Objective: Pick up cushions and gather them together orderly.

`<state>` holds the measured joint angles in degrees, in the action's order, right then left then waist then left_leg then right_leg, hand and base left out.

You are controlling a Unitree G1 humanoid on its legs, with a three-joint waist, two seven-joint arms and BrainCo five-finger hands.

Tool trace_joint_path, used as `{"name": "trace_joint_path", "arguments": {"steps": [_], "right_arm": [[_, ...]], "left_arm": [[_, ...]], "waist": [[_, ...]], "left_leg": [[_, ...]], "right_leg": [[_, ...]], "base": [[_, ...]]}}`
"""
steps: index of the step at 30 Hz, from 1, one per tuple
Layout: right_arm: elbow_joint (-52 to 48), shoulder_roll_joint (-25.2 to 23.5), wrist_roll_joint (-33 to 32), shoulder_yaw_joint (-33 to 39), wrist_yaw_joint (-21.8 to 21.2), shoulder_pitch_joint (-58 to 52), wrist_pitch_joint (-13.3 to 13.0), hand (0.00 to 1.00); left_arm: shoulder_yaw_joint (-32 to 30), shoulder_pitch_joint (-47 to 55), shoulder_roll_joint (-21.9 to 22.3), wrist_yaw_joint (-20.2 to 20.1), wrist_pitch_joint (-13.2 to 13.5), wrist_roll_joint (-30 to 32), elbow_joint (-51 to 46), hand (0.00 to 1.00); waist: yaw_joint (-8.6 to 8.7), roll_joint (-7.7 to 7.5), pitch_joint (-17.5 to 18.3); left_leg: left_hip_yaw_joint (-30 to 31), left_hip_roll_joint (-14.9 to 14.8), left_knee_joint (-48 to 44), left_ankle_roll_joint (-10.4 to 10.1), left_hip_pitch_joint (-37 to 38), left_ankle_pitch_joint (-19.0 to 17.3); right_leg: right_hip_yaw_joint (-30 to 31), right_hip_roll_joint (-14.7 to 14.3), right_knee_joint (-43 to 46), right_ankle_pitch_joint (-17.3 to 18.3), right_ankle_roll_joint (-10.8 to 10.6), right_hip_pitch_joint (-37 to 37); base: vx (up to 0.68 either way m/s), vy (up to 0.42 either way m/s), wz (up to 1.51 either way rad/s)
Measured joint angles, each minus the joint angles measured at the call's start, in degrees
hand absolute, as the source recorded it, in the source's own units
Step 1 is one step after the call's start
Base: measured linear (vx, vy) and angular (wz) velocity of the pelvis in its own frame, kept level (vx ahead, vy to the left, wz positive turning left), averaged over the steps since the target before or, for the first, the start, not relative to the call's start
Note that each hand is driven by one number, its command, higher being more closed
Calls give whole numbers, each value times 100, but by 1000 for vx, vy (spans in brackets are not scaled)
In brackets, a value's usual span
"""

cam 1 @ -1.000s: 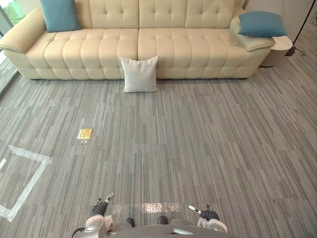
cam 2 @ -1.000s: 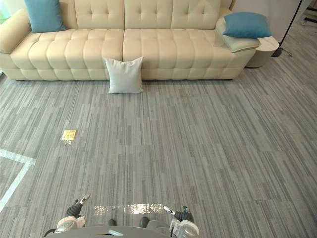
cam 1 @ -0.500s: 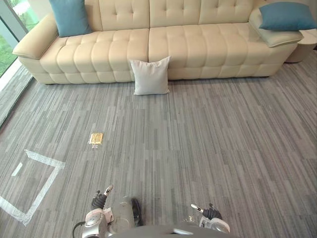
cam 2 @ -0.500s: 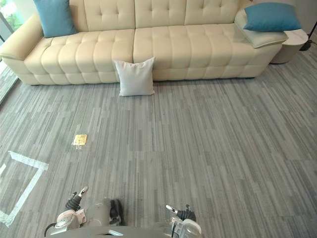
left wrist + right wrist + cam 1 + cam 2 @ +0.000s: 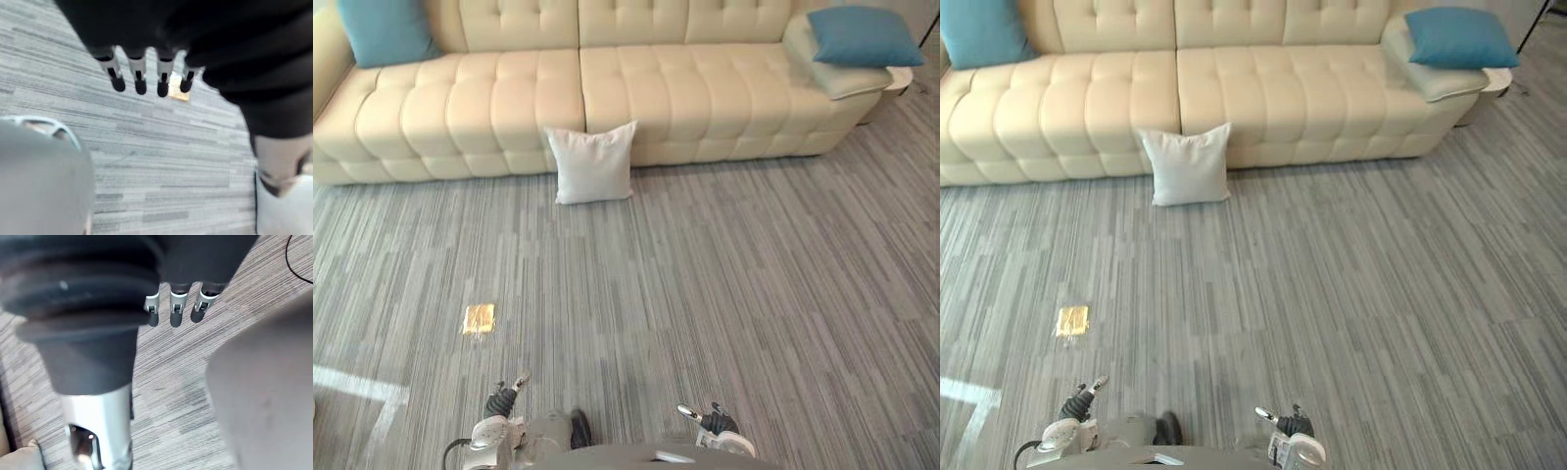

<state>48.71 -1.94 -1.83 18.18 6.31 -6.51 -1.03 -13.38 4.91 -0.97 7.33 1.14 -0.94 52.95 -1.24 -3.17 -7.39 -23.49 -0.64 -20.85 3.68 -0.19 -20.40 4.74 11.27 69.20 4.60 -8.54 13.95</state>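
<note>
A white cushion (image 5: 593, 164) stands on the carpet floor (image 5: 754, 294), leaning against the front of the cream sofa (image 5: 509, 98). The left blue cushion (image 5: 384, 29) sits at the sofa's left end, and the right blue cushion (image 5: 864, 36) lies on its right armrest. The left robot hand (image 5: 501, 399) and right robot hand (image 5: 713, 421) hang well apart from all the cushions, fingers straight and loose, both empty.

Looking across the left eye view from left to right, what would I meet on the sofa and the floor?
In order: left blue cushion → gold patch on the floor → white cushion → right blue cushion.
</note>
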Motion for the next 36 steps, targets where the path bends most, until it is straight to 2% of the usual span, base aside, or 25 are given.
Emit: {"name": "trace_joint_path", "arguments": {"steps": [3,6,8,9,10,11,13,14,16,18,19,20,21,22,23,25,26,28,29,30,31,33,34,35,36], "right_arm": [[-246,-24,-5,-14,-2,-10,-20,0],[-505,-30,-5,-3,-7,15,-15,0],[-507,-25,-1,-32,-10,37,-21,0],[-504,-27,-22,-125,-9,14,-25,0],[-492,43,24,-124,-30,99,-27,0],[-487,96,125,-119,-32,248,-27,0],[-471,83,223,-109,-71,292,-9,0],[-448,96,223,-123,-93,267,-1,0],[-394,93,232,-126,-102,254,5,0],[-294,104,253,-131,-106,259,1,0],[-288,108,269,-156,-105,249,12,0],[-292,130,288,-207,-106,214,14,0],[-290,170,322,-234,-107,183,17,0],[-290,190,326,-235,-105,164,16,0],[-281,241,324,-229,-95,103,17,0],[-278,255,323,-224,-77,78,18,0],[-268,259,322,-225,-76,-8,24,0],[-235,258,321,-225,-77,-25,43,0],[-223,245,310,-220,-74,-36,87,0],[-208,219,306,-167,-73,-39,114,0],[-195,212,307,-152,-72,-40,121,0],[-35,246,318,-110,-74,-79,123,0],[24,231,318,-128,-71,-87,128,0],[35,99,334,-198,-74,-69,128,0],[35,73,341,-206,-78,-29,124,0]], "left_arm": [[-3,24,40,8,0,1,12,0],[-45,-51,150,55,0,6,13,0],[-80,-81,198,74,1,21,66,0],[-99,-97,213,66,2,119,83,0],[-130,-170,292,58,0,136,255,0],[-139,-270,438,6,3,176,293,0],[-134,-367,557,-37,11,250,315,0],[-200,-371,565,-34,11,336,378,0],[-220,-367,592,-38,9,355,416,0],[-226,-362,565,-59,4,378,413,0],[-245,-358,566,-62,3,399,391,0],[-289,-368,572,-63,2,402,341,0],[-401,-344,569,-68,1,402,276,0],[-480,-308,570,-66,0,399,264,0],[-602,-241,573,-60,-5,391,225,0],[-684,-163,570,-51,-6,383,86,0],[-683,-82,558,-48,1,383,-61,0],[-685,-78,522,-49,11,383,-83,0],[-682,-81,485,-51,9,384,-74,0],[-686,-90,482,-50,10,383,-73,0],[-686,-90,475,-50,11,383,-73,0],[-680,-68,500,-48,23,383,-70,0],[-695,-76,461,-46,25,334,-62,0],[-679,-99,385,-40,31,337,-67,0],[-698,-100,362,-40,63,338,-72,0]], "waist": [[143,9,-5],[231,66,-38],[235,110,-72],[268,50,-85],[247,206,-126],[233,333,-173],[262,357,-220],[301,364,-215],[337,397,-193],[367,416,-177],[406,420,-168],[408,446,-156],[360,523,-119],[333,562,-104],[271,621,-97],[203,644,-99],[111,632,-93],[82,610,-96],[82,574,-99],[62,546,-115],[53,539,-118],[-68,538,-104],[-119,453,-68],[-33,310,25],[-46,248,37]], "left_leg": [[136,-105,358,-206,648,-31],[342,-391,496,-530,1167,-181],[438,-521,731,-617,1530,-234],[531,-484,924,-646,1813,-238],[720,-599,1053,-642,2004,-208],[1007,-517,1136,-678,1901,-58],[1076,-353,1208,-668,1812,363],[1126,-424,1199,-681,1963,596],[1268,-590,1017,-710,2038,740],[1361,-777,438,-889,1832,861],[1484,-908,-308,-1076,1471,1008],[1572,-1044,-1319,-1258,968,1447],[1545,-1239,-2267,-1296,509,2009],[1479,-1369,-2711,-1258,320,2003],[1189,-1639,-3463,-1093,-9,1737],[773,-1811,-3904,-869,-367,1318],[429,-1830,-3763,-734,-719,964],[165,-1784,-3280,-654,-1064,705],[-55,-1655,-2590,-622,-1275,599],[-215,-1482,-1848,-631,-1395,616],[-231,-1420,-1605,-616,-1432,650],[-124,-1058,20,-547,-1471,1471],[-59,-856,44,-188,-1429,1912],[-74,-722,-19,-252,-1526,1732],[-70,-705,-119,-243,-1590,1574]], "right_leg": [[-606,-159,83,612,199,671],[-1010,-335,-1063,1036,305,1432],[-1165,-472,-2182,918,415,1569],[-1191,-472,-3296,253,578,1435],[-1355,-572,-3204,138,889,1263],[-1333,-615,-3178,287,923,1269],[-1351,-596,-3047,547,1059,1225],[-1420,-627,-2954,784,1126,1046],[-1523,-748,-3025,972,1144,789],[-1657,-834,-3214,1075,1125,541],[-1734,-872,-3414,1087,1116,348],[-1781,-920,-3695,1083,1123,89],[-1757,-1007,-3992,1058,1156,-205],[-1721,-1062,-4118,1095,1228,-333],[-1652,-1163,-4362,1092,1258,-637],[-1561,-1146,-4644,1123,1233,-1106],[-1491,-1040,-4937,1142,1153,-1514],[-1475,-881,-5155,1101,980,-1809],[-1472,-708,-5282,1100,829,-2008],[-1483,-533,-5379,1122,773,-2235],[-1493,-485,-5417,1132,756,-2315],[-1478,-277,-5648,1255,546,-2684],[-1402,-164,-5769,1325,434,-2842],[-1270,-93,-5898,1194,618,-2861],[-1126,-100,-5899,1024,669,-2793]], "base": [[306,-96,20],[413,-228,45],[486,-319,31],[534,-312,29],[616,-333,22],[479,-252,6],[357,-225,4],[345,-215,3],[394,-220,9],[340,-176,25],[244,-99,35],[292,-100,20],[238,-61,-2],[239,-8,-30],[246,50,-33],[299,104,-27],[297,141,-19],[365,214,-18],[403,249,-6],[368,228,3],[412,266,5],[485,350,-5],[560,416,18],[552,407,21],[426,311,17]]}}
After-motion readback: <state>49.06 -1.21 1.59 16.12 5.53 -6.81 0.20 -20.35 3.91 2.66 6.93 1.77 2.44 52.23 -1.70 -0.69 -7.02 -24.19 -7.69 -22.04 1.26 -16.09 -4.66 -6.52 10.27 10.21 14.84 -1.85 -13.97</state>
